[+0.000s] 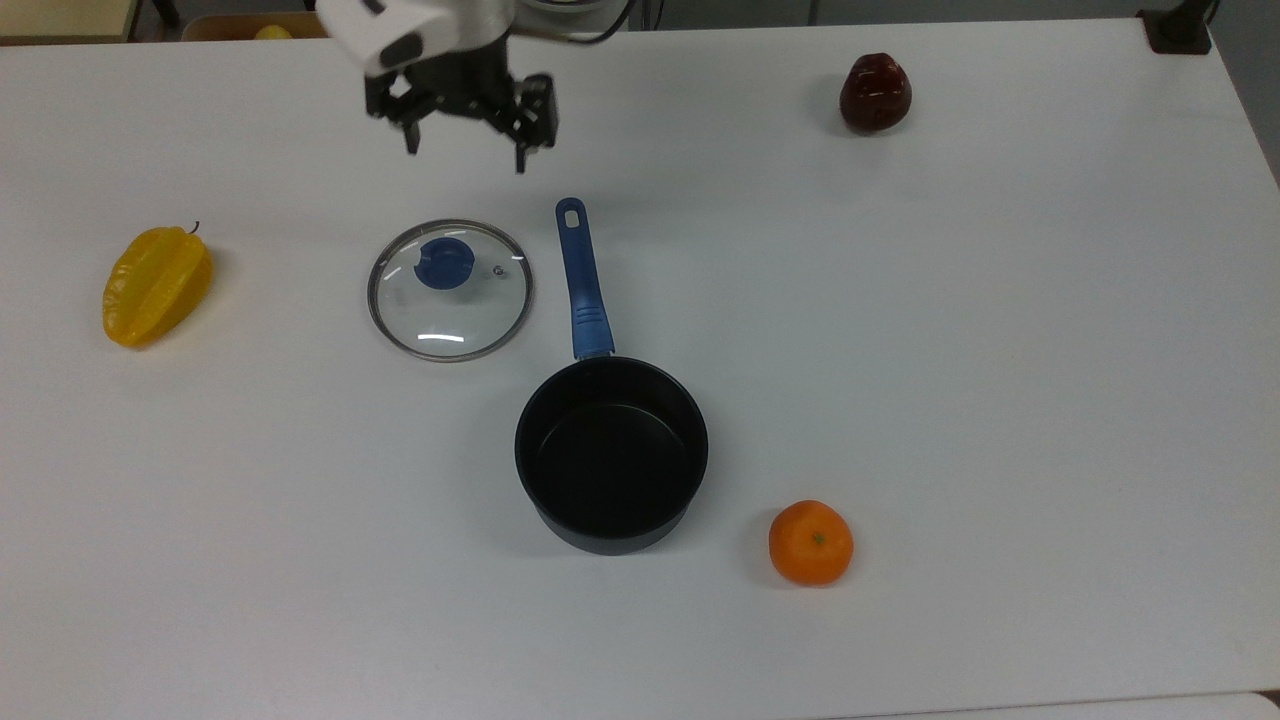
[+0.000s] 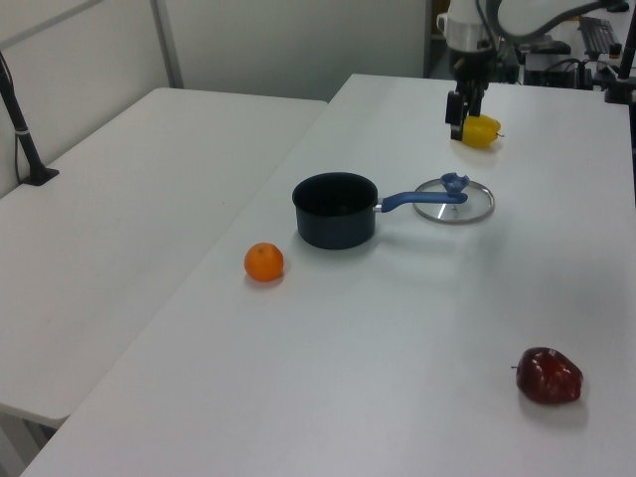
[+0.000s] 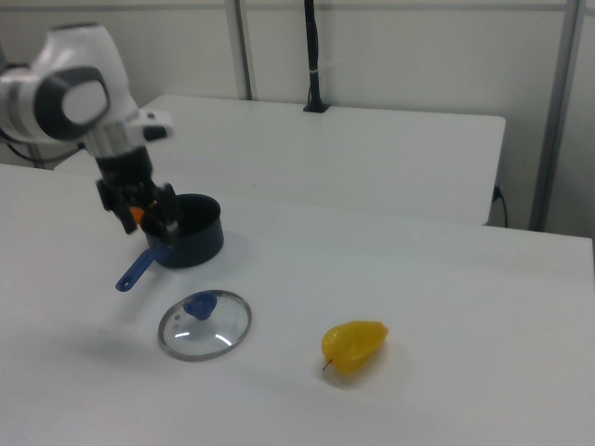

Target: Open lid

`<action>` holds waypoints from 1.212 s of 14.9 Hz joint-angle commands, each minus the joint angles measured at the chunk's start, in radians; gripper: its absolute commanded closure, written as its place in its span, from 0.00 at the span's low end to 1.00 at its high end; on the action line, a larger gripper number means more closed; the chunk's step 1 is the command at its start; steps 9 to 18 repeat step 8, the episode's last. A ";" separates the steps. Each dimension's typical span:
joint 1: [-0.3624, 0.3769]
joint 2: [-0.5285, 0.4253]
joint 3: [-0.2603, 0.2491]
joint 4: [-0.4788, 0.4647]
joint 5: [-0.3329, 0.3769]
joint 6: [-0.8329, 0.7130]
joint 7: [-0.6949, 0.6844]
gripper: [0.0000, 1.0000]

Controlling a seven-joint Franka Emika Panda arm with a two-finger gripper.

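The glass lid [image 1: 449,290] with its blue knob [image 1: 444,263] lies flat on the white table, to the top view's left of the saucepan's blue handle [image 1: 582,279]. The same lid [image 2: 454,200] [image 3: 204,324] rests apart from the black saucepan [image 1: 611,453] [image 2: 336,210] [image 3: 189,229], which stands uncovered. My gripper [image 1: 463,143] [image 2: 458,117] [image 3: 149,221] hangs open above the table, raised well clear of the lid, with nothing between its fingers.
A yellow starfruit [image 1: 155,284] [image 3: 354,345] lies at the top view's left. An orange [image 1: 810,541] [image 2: 263,261] sits near the saucepan. A dark red apple [image 1: 874,92] [image 2: 548,375] rests at the top view's upper right.
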 commanded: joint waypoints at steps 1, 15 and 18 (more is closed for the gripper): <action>0.080 -0.074 -0.018 0.059 0.005 -0.140 -0.002 0.00; 0.103 -0.113 -0.070 0.106 0.074 -0.286 -0.017 0.00; 0.103 -0.113 -0.070 0.106 0.074 -0.286 -0.017 0.00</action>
